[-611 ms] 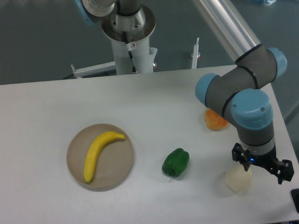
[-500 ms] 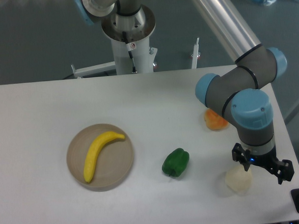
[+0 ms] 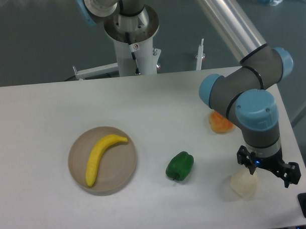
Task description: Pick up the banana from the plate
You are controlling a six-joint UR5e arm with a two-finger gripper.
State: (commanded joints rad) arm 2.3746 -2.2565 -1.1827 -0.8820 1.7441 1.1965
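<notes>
The white table [image 3: 52,105] carries everything here, and the plate [image 3: 120,173] serves as the landmark, lying on the table's left half. The arm's grey and blue wrist [image 3: 258,122] hangs far to the right of the plate, near the table's right edge. Its gripper [image 3: 268,172] hangs high near a pale, cream-coloured fruit [image 3: 244,184], well apart from the plate. The dark fingers of the gripper show, and they are spread wide open, not gripping that fruit.

The banana [image 3: 100,155] lies flat on the plate, running from the plate's lower left up to its upper right, with the concave side facing the plate's centre-right. Its upper tip rests near the plate's rim and its lower end close to the front-left rim. A green pepper [image 3: 180,166] sits just right of the plate, between it and the gripper, and an orange-yellow fruit [image 3: 220,123] lies further right, partly behind the wrist.

Judging by looks, the banana is light, smooth-skinned and fairly firm, though a hard squeeze could dent it or make it slip. The best hold is probably across its thick middle, fingers straddling the narrow width square to the curve. The low rim should leave room for the fingertips to come down on either side.
</notes>
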